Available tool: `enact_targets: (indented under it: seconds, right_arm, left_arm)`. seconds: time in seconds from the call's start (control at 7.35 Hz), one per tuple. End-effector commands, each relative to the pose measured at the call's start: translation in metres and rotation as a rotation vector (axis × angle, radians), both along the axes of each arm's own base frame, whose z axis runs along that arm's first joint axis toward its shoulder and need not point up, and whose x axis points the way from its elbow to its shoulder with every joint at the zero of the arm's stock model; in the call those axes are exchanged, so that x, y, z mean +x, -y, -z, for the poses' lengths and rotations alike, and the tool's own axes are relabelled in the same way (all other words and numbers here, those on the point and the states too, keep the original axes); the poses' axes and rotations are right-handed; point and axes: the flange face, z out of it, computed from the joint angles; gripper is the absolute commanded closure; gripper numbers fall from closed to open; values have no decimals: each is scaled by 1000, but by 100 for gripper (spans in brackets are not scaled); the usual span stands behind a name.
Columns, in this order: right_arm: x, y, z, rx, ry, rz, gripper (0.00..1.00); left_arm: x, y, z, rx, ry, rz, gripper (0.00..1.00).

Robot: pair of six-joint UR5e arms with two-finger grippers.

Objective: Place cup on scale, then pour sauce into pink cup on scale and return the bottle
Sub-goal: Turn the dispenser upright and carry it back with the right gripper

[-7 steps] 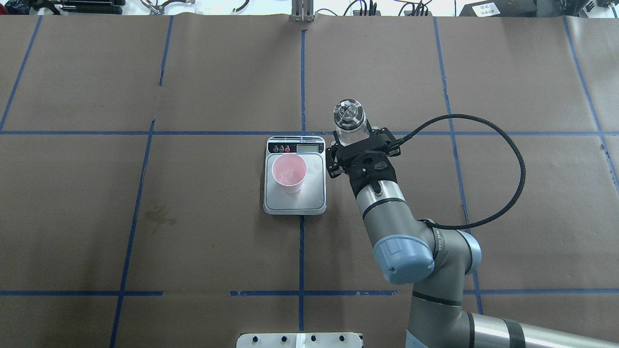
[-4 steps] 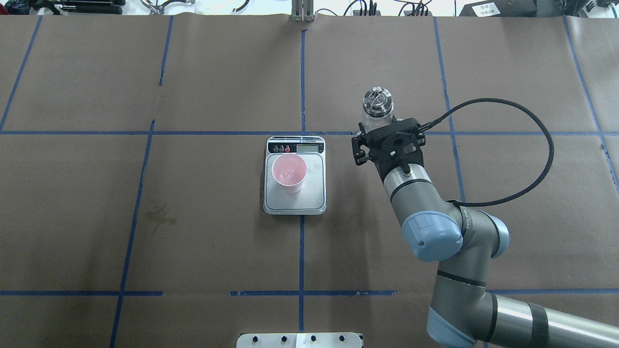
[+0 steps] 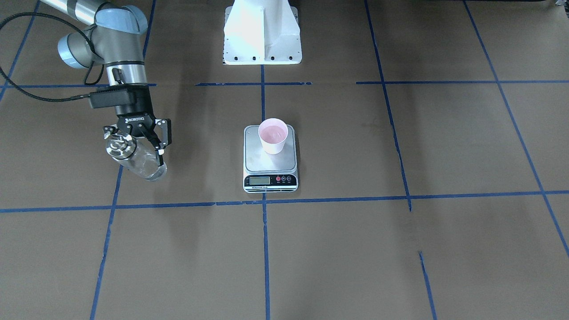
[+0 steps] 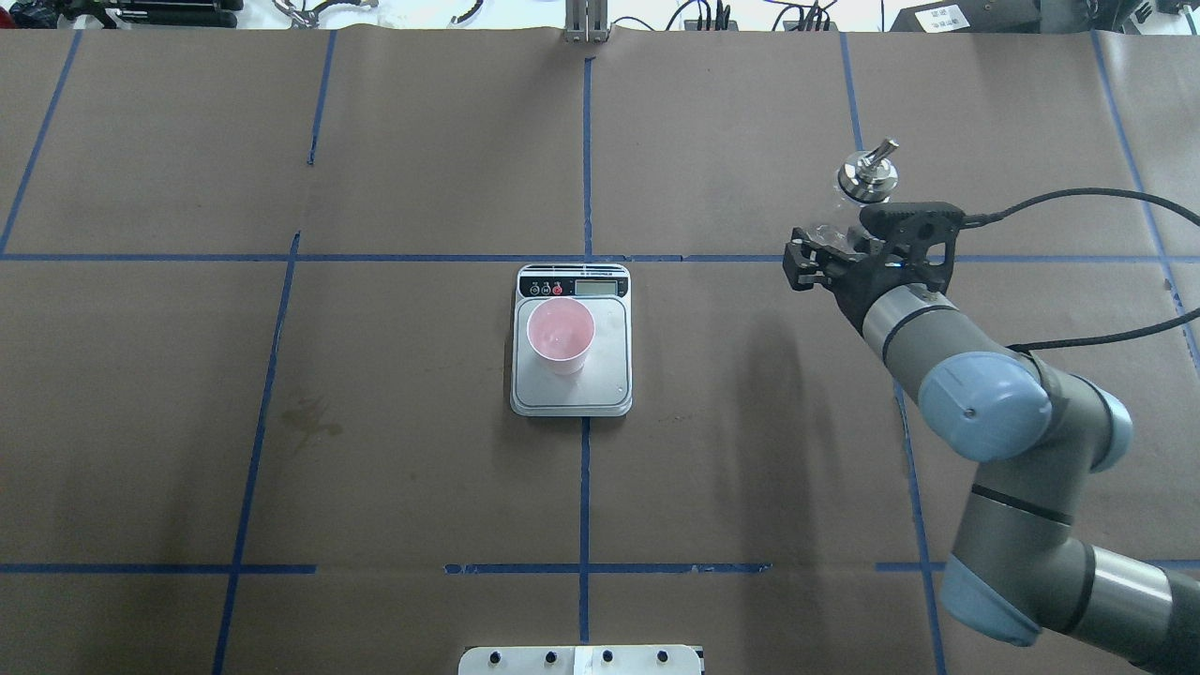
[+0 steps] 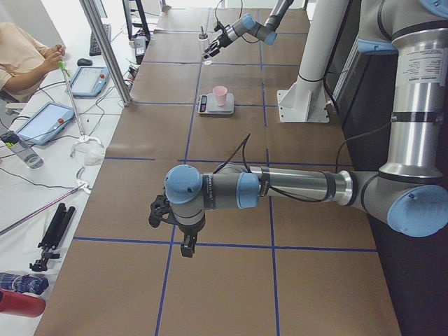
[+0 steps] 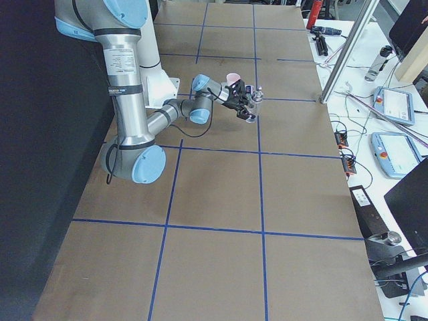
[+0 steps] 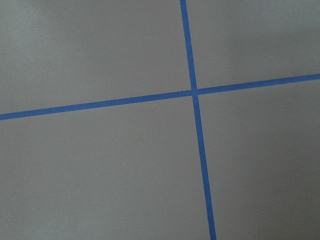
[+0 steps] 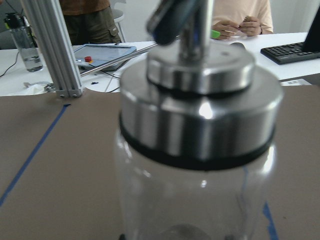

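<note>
Presently, the right hand (image 3: pixel 135 143) is clamped on the small clear glass cylindrical bottle with a shiny silver metal pourer cap (image 3: pixel 144 163), one finger on each side of the glass body below the cap. The right wrist view shows the bottle (image 8: pixel 197 165) filling the frame, cap uppermost and spout above it; what it contains cannot be made out. In the overhead view the cap (image 4: pixel 867 178) stands just beyond the right hand (image 4: pixel 830 255), with the spout angled up and away from the robot. Whether the bottle's base touches the brown paper-covered worktop (image 4: pixel 375 469) cannot be told.

The bottle is well apart from the flat rounded-square kitchen scale with a steel-grey platform (image 3: pixel 254 165), out toward the robot's right side, near a crossing of the blue tape lines (image 4: pixel 855 122). The small pale pink tapered cup (image 3: pixel 272 135) stands upright on the platform, toward the edge nearest the robot's white base pedestal (image 3: pixel 262 31). The scale's black strip with display and buttons faces away from the robot.

The left hand (image 5: pixel 186 241) appears only in the side view, low over the worktop far from the scale; whether its fingers are apart or together cannot be told. Its wrist camera shows only paper and crossing blue tape (image 7: pixel 194 92).
</note>
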Motion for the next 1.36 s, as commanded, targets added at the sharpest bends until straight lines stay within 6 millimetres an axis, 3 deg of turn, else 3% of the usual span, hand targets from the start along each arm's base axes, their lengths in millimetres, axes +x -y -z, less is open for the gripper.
enact_targets:
  seconds: [0.0, 0.54, 0.95, 1.22]
  right_arm:
    - [30, -13, -40, -52, 16, -113, 100]
    - [-26, -76, -75, 47, -89, -161, 100]
    - [-37, -81, -92, 42, -122, -143, 99]
    - [-41, -81, -95, 40, -125, -140, 84]
  left_arm:
    - [0, 2, 2, 17, 1, -1, 0]
    - [2, 3, 4, 22, 1, -4, 0]
    - [2, 2, 3, 20, 1, -4, 0]
    - [2, 2, 3, 20, 1, -4, 0]
